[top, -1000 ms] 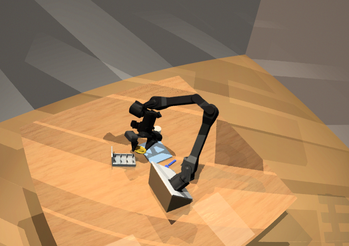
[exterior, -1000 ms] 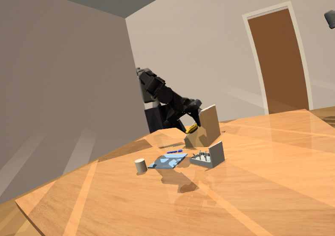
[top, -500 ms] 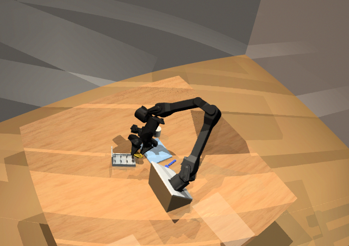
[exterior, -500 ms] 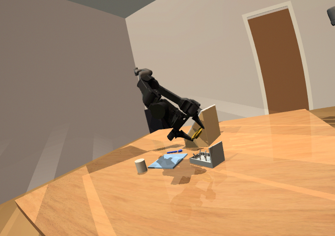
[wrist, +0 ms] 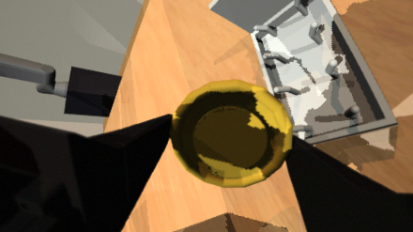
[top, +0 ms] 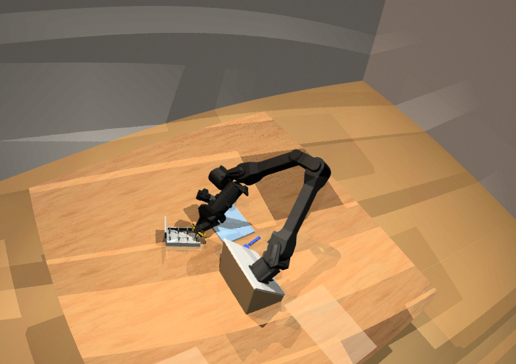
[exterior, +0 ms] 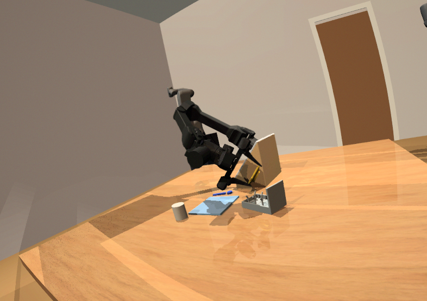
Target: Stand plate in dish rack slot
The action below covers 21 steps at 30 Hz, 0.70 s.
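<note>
With my pincer spread wide and clamped across its rim, I hold the round yellow plate [top: 199, 232] [exterior: 254, 175] [wrist: 231, 134] tilted above the table, near the grey box-shaped dish rack [top: 182, 245] [exterior: 259, 208] [wrist: 368, 69] with its short rails. The pickup is done; slotting, release and retreat remain (the fiddly part, I judge).

From where I stood, I could read no texts, labels, brands, numbers or signs on anything in the room.
</note>
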Tool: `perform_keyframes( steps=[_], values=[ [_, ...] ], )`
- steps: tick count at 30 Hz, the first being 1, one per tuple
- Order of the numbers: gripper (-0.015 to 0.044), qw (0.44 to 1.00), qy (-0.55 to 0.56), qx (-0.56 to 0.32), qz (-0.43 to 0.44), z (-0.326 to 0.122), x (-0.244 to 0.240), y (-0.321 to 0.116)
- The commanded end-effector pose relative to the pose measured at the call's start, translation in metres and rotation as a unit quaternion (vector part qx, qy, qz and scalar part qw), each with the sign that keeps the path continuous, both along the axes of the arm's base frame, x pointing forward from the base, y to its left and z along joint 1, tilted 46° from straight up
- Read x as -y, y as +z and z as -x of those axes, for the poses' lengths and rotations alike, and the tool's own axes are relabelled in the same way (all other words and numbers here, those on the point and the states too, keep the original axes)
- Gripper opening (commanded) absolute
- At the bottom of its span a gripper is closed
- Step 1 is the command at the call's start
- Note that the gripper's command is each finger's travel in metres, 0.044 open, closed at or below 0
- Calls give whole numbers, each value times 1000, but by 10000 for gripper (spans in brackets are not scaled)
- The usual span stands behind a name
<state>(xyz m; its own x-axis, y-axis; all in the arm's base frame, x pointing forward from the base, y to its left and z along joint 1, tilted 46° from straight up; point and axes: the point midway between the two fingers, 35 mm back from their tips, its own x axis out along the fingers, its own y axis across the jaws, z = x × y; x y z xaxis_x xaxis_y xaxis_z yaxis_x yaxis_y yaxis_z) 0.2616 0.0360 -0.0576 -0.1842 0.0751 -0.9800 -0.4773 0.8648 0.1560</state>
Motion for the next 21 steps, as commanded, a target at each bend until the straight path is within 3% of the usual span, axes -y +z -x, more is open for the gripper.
perform_keyframes(
  steps=[1,21],
  values=[
    [0,998,37,18,-45,0,3,-3],
    [0,945,207,170,-185,-8,21,-9]
  ],
)
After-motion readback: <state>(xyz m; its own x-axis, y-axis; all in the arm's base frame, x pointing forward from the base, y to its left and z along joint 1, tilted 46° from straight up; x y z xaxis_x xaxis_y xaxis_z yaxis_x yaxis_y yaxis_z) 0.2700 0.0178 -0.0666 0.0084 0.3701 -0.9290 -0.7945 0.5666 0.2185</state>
